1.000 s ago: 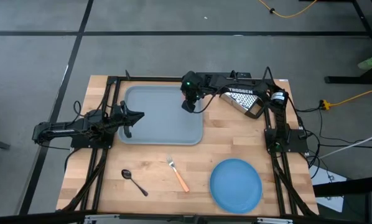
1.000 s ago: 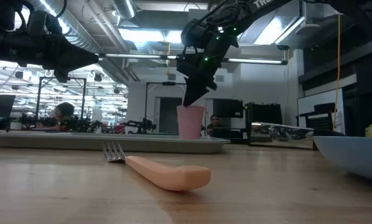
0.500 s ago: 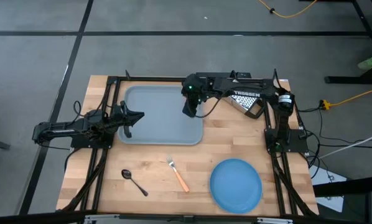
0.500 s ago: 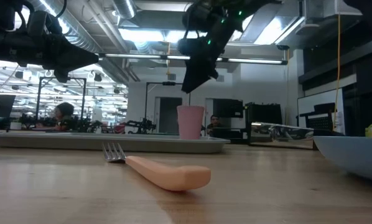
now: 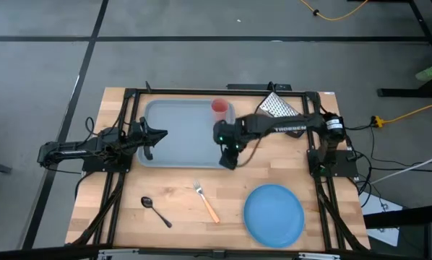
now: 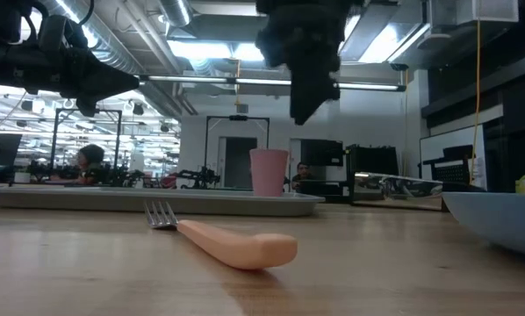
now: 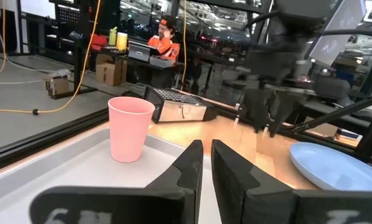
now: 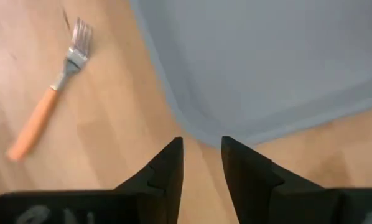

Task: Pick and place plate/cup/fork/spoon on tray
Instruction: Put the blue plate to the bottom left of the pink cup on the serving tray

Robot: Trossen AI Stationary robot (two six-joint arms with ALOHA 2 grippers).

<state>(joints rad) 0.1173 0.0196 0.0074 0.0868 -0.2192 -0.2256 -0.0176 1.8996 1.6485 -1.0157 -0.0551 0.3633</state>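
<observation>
The grey-blue tray (image 5: 183, 137) lies at the table's far left centre. The pink cup (image 5: 220, 107) stands upright on its base in the tray's far right corner; it also shows in the left wrist view (image 7: 130, 127). My right gripper (image 5: 229, 162) hangs open and empty above the tray's near right corner (image 8: 201, 127), fingers pointing down. My left gripper (image 5: 158, 135) waits shut over the tray's left edge. The fork (image 5: 206, 201), the dark spoon (image 5: 155, 211) and the blue plate (image 5: 274, 214) lie flat on the wood near the front edge.
A metal box grater (image 5: 279, 105) lies on the table just right of the cup, beyond the tray's far right corner. Bare wood shows between the tray's near rim and the fork (image 8: 55, 112). Black frame rails run along the table's left, right and far sides.
My right gripper has risen from the cup's rim and then gone toward the table's near edge, ending above the tray's near right corner. The cup stays standing upright in the tray's far right corner.
</observation>
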